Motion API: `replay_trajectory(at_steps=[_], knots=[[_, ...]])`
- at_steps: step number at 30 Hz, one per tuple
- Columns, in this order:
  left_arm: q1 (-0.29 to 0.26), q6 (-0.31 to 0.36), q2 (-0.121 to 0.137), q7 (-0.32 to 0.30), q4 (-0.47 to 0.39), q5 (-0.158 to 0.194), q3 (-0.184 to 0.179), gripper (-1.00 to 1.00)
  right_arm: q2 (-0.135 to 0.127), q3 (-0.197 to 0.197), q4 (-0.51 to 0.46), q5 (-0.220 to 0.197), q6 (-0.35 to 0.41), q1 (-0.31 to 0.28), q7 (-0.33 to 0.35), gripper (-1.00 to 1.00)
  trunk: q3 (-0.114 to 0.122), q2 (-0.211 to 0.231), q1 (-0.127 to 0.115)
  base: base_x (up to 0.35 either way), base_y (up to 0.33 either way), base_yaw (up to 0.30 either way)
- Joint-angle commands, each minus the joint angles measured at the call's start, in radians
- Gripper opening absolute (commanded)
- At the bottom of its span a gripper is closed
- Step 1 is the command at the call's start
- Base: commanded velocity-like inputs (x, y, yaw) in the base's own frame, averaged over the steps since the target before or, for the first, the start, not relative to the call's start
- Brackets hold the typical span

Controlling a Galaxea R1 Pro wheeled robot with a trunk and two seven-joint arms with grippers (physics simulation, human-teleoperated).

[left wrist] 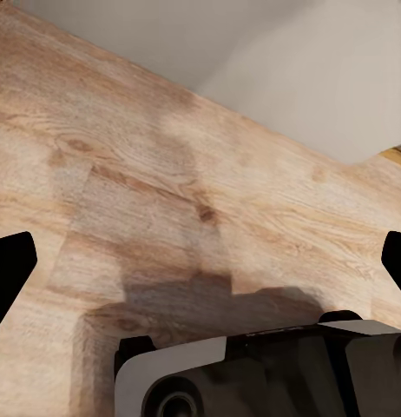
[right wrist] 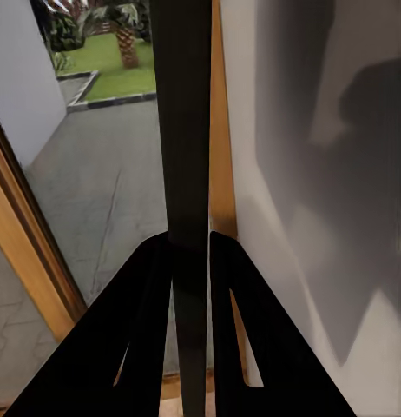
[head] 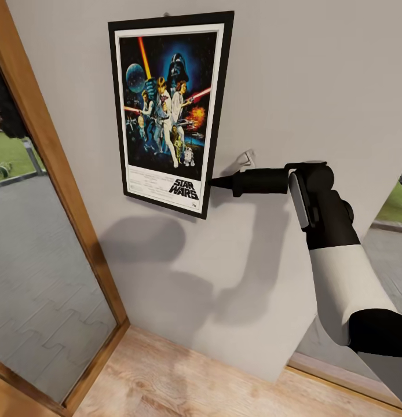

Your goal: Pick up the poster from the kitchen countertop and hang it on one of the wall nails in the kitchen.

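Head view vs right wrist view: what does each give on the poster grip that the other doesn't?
Head view alone: the poster's printed face, held a little off the wall, its top edge by a small nail, and the right gripper meeting the frame's lower right edge.

Right wrist view alone: the frame edge-on, a dark strip pinched between both fingers, so the jaws are shut on it.

Both: poster, right gripper, pale wall, the wooden door frame and the paved yard behind the glass.
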Motion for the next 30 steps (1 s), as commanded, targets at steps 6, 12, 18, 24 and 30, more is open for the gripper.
replay_trajectory(at_steps=[6, 12, 18, 24, 30], knots=[[0.0, 0.001, -0.001, -0.004, -0.002, -0.005, 0.003, 1.0, 0.0, 0.001, -0.001, 0.001, 0.008, -0.001, 0.003, -1.0, -0.002, -0.002, 0.001, 0.082, 0.0, 0.0], [0.0, 0.001, -0.001, -0.004, -0.002, -0.005, 0.003, 1.0, 0.0, 0.001, -0.001, 0.001, 0.008, -0.001, 0.003, -1.0, -0.002, -0.002, 0.001, 0.011, 0.0, 0.0], [0.0, 0.001, -0.001, -0.004, -0.002, -0.005, 0.003, 1.0, 0.0, 0.001, -0.001, 0.001, 0.008, -0.001, 0.003, -1.0, -0.002, -0.002, 0.001, 0.001, 0.0, 0.0], [0.0, 0.001, -0.001, -0.004, -0.002, -0.005, 0.003, 1.0, 0.0, 0.001, -0.001, 0.001, 0.008, -0.001, 0.003, -1.0, -0.002, -0.002, 0.001, 0.0, 0.0, 0.0], [0.001, -0.01, -0.018, -0.007, -0.029, -0.003, 0.004, 1.0, -0.079, 0.142, -0.042, -0.061, -0.048, 0.014, 0.059, -1.0, -0.002, -0.002, 0.001, 0.0, 0.0, 0.0]])
